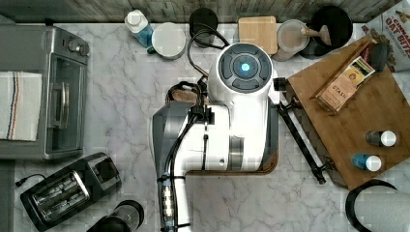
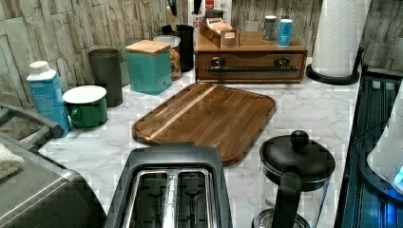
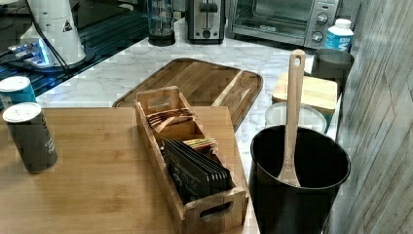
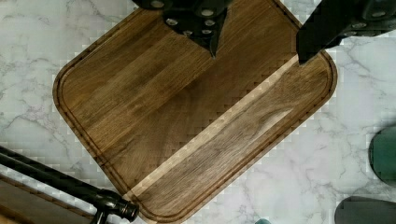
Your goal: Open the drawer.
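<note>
A: Where is the drawer [image 2: 250,66] seen?

B: In the left view it is found at the upper centre of the frame, shut flush within its wooden cabinet at the back of the marble tabletop [image 2: 309,111]. Its long black bar handle [image 2: 252,69] is stretched across the front. In the top view the handle [image 1: 300,137] is seen at the right of the frame, running slantwise along the cabinet's edge.

A: And the claw [image 4: 256,39]?

B: It is shown in the wrist view with its two dark fingers [image 4: 322,32] spread apart and nothing held between them, hung above the cutting board [image 4: 187,121]. The drawer handle is caught in a corner of the same picture, just beside the board's rounded corner and apart from the fingers.

A: What is carried on the cabinet's top panel [image 3: 97,180]?

B: A wooden tea box [image 3: 187,156] packed with sachets is seen at the centre of the right view, with two capped bottles [image 3: 30,136] at the left edge of the frame.

A: What else is laid out?

B: A toaster [image 2: 171,190] and a glass coffee press [image 2: 294,175] are placed in the lower part of the left view, a green mug [image 2: 85,105] and a teal canister [image 2: 148,64] at the left, and a paper-towel roll [image 2: 340,35] at the upper right.
</note>
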